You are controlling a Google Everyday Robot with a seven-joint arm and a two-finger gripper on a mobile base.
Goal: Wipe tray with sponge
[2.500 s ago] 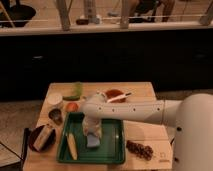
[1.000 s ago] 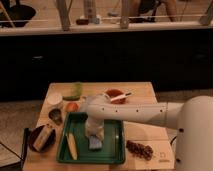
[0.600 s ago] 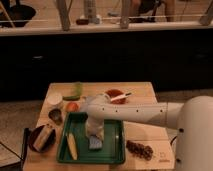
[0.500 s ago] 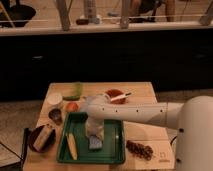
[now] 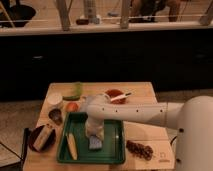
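Note:
The dark-green tray (image 5: 111,148) lies on the front middle of the wooden table (image 5: 142,122). The light-blue sponge (image 5: 95,144) rests flat on the tray floor, near its centre. My gripper (image 5: 94,135) points straight down from the white arm and sits right on top of the sponge, covering its far edge. Whether it holds the sponge or only touches it is hidden by the wrist.
A long yellow corn-like piece (image 5: 71,145) lies in the tray's left part. A dark bowl (image 5: 36,140) sits left of the tray, a brown cluster (image 5: 140,149) to its right. Behind the tray stand a red bowl (image 5: 115,94), green item (image 5: 75,90), white cup (image 5: 54,99), orange piece (image 5: 72,106) and small metal cup (image 5: 55,116).
The wrist has shifted only slightly over the tray. The sponge stays in about the same spot under the gripper.

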